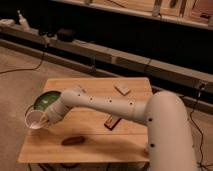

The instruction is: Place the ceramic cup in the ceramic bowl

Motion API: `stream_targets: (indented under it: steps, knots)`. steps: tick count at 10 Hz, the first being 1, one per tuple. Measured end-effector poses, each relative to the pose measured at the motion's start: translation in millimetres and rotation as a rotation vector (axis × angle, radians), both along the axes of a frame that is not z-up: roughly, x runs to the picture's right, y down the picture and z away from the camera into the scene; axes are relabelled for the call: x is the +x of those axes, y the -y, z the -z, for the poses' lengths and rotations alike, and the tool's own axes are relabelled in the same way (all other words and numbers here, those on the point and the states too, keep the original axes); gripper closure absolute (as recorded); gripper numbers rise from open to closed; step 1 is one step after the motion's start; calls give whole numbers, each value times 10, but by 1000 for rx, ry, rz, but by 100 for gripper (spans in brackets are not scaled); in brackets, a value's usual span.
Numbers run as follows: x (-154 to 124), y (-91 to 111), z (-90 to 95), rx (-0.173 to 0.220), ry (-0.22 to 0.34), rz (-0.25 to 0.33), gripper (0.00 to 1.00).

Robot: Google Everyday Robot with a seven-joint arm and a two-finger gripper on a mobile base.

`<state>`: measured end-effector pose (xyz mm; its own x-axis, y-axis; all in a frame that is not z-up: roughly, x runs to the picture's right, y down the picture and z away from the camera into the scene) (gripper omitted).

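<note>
The ceramic cup (34, 119) is small, pale white and wide-mouthed, upright with its mouth facing up, at the table's left edge. My gripper (45, 120) is at the end of the white arm (100, 104) and is shut on the cup, holding it just above the tabletop. The ceramic bowl (46, 100) is shallow, green and glossy with a darker rim. It sits on the table just behind and to the right of the cup, partly hidden by the arm.
The wooden table (100, 137) also carries a dark reddish oblong thing (73, 140) near the front, a brown bar (111, 121) at the middle and a pale block (122, 90) at the back. A dark shelf (100, 50) with cables runs behind.
</note>
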<state>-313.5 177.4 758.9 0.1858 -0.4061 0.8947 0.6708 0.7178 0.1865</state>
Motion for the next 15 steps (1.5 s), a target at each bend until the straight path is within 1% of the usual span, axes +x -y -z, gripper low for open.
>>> stream_targets:
  steps: [5, 8, 12, 13, 15]
  knots:
    - [98, 49, 33, 27, -28, -35, 100]
    - [274, 24, 44, 20, -61, -70, 100]
    - [554, 64, 101, 36, -108, -120, 100]
    - [611, 58, 103, 37, -114, -131, 100]
    - [633, 60, 122, 45, -109, -139, 100]
